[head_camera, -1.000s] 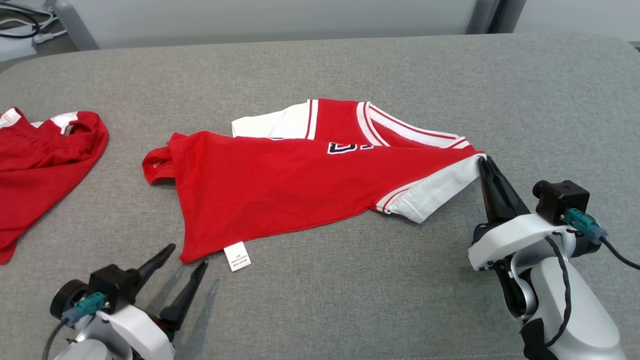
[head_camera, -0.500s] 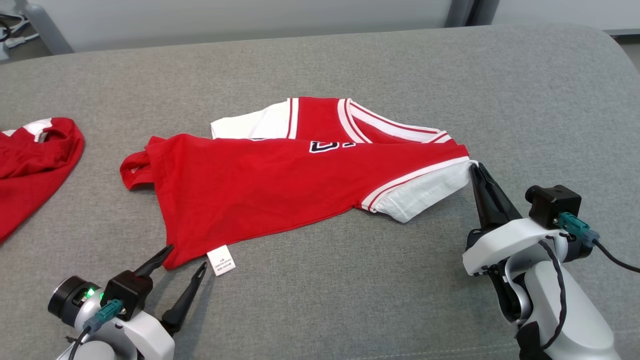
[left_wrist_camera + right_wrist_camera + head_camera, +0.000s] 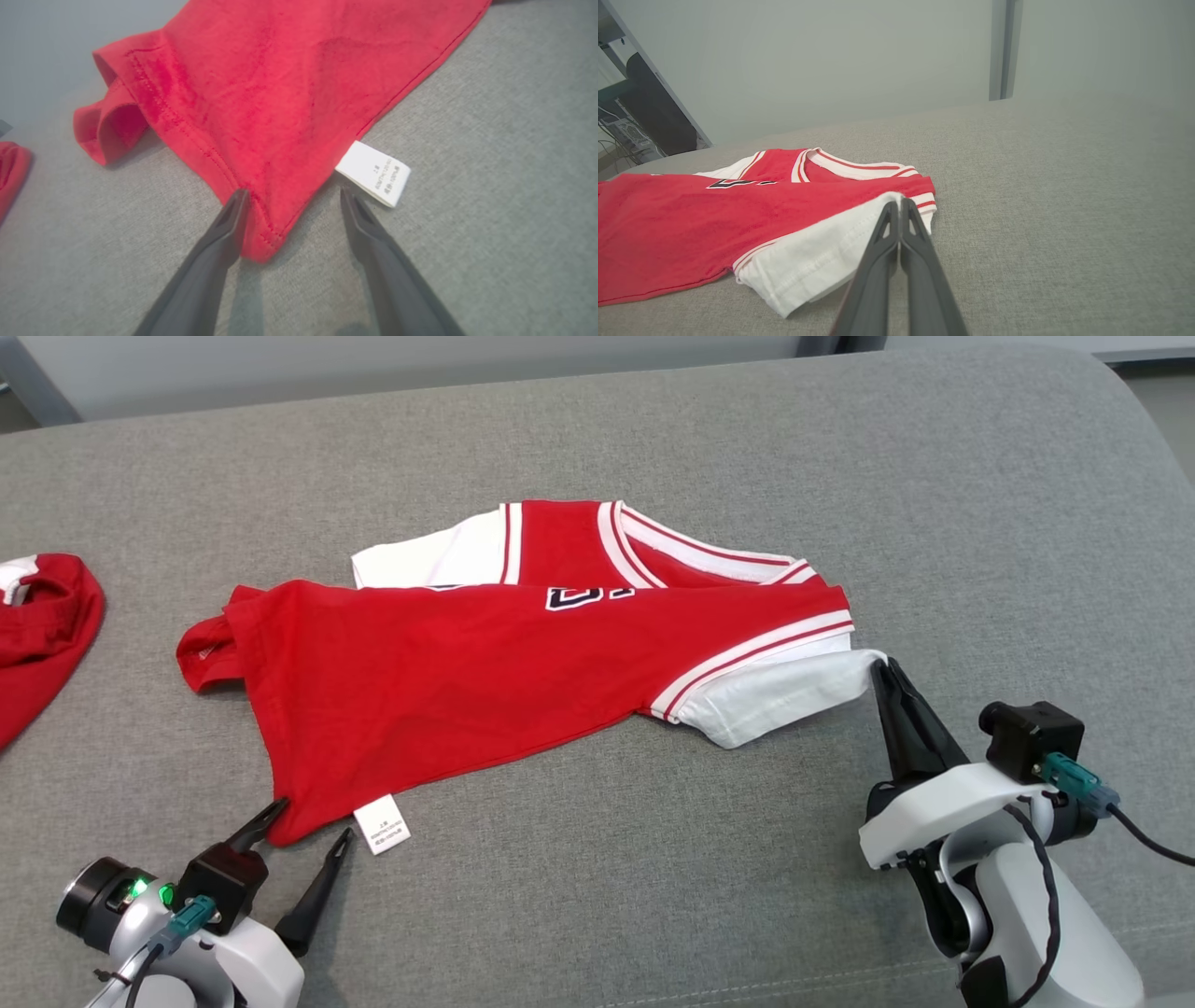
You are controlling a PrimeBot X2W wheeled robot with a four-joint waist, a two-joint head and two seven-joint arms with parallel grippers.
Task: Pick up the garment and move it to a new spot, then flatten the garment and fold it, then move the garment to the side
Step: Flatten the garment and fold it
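Note:
The garment, a red jersey with white sleeves and striped trim, lies half folded over itself on the grey padded surface. My right gripper is shut on the edge of the near white sleeve, which stretches toward it; the right wrist view shows its tips pinched together at the sleeve's hem. My left gripper is open at the garment's near hem corner. In the left wrist view, that gripper straddles the red corner, its left finger touching the hem, beside the white label.
Another red garment lies at the far left edge of the surface, also seen in the left wrist view. The surface's rounded right edge curves away at the upper right. A pale wall stands behind.
The camera has turned, shifting everything left. My right gripper has drawn the white sleeve outward toward me. The left gripper has moved forward so its open fingers now bracket the hem corner.

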